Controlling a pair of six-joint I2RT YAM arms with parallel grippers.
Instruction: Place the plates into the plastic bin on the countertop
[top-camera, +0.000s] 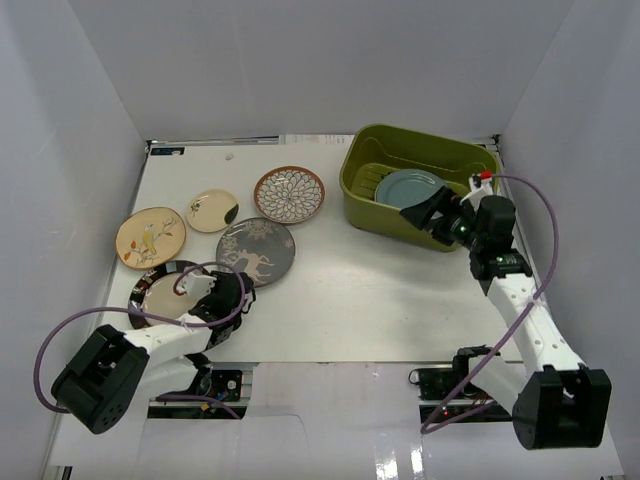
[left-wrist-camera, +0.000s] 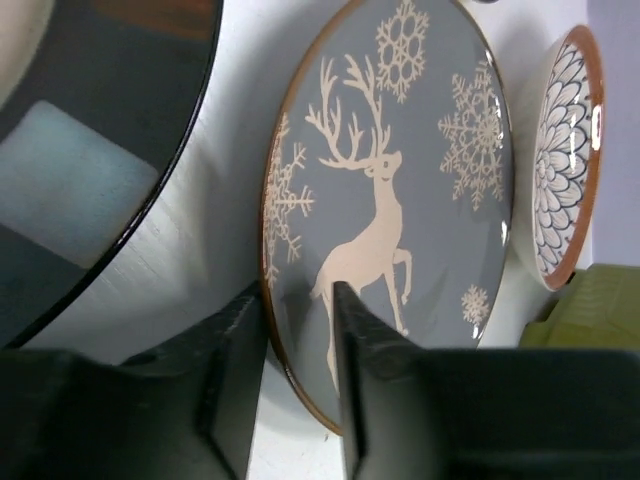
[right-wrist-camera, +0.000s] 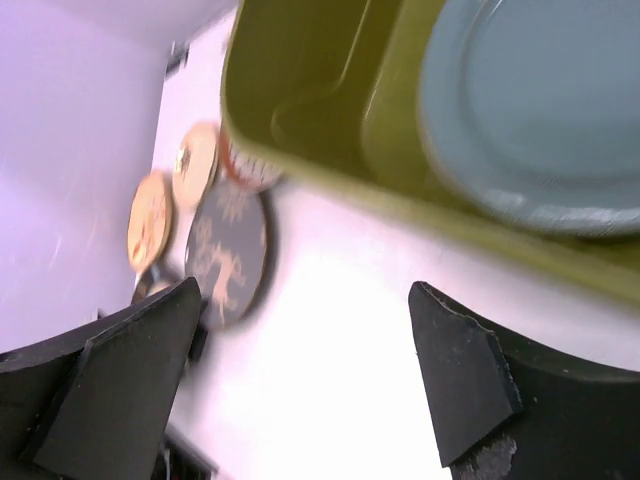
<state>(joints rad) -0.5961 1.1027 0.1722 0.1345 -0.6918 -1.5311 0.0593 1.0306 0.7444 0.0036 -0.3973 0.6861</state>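
Observation:
The olive-green plastic bin (top-camera: 395, 218) stands at the back right of the countertop (top-camera: 380, 300), with the plain teal plate (top-camera: 405, 187) inside it. My right gripper (top-camera: 425, 212) is open and empty above the bin's near rim (right-wrist-camera: 330, 175); the teal plate (right-wrist-camera: 540, 110) shows beyond it. My left gripper (top-camera: 235, 290) is closing on the near rim of the grey reindeer plate (top-camera: 256, 251), which lies flat. In the left wrist view the gripper (left-wrist-camera: 300, 330) has one finger outside the rim and one on the plate's face (left-wrist-camera: 400, 190).
The white-brown petal plate (top-camera: 289, 194), a small cream plate (top-camera: 212, 210) and a cream-orange plate (top-camera: 151, 237) lie at the back left. The black-rimmed cream plate (top-camera: 165, 293) lies just left of my left gripper. Pale walls enclose the counter.

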